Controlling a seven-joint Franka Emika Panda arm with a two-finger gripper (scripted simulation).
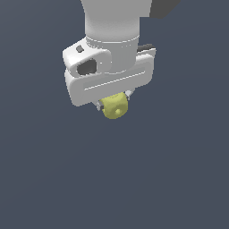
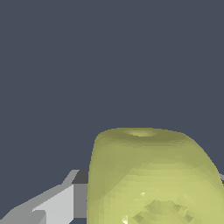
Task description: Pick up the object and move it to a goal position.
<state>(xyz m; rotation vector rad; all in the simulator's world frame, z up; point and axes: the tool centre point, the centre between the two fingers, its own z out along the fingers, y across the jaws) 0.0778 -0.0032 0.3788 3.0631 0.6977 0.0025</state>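
step: carrying to goal | gripper (image 1: 114, 103) upper middle of frame, clamped on 1 yellow-green cube (image 1: 115, 106) | tip: go smooth, no jerks, keep squeeze steady so it won't slip

A pale yellow-green is shown on the cube (image 1: 115, 106), with no print or marking; only darker olive shading is seen inside its shallow round dimples. In the wrist view the same cube (image 2: 151, 177) is rendered with a lighter, brighter yellow patch at about 6 o'clock on its near face and a duller green toward its edges. The gripper (image 1: 113, 99) body is coloured plain white to light grey, with dark grey recesses at 10 o'clock on its housing. 1 finger (image 2: 57, 203) is seen in light and mid grey facets, with a dark grey strip beside the cube. The background surface (image 1: 179, 179) is rendered a uniform slate blue-grey, unpatterned.
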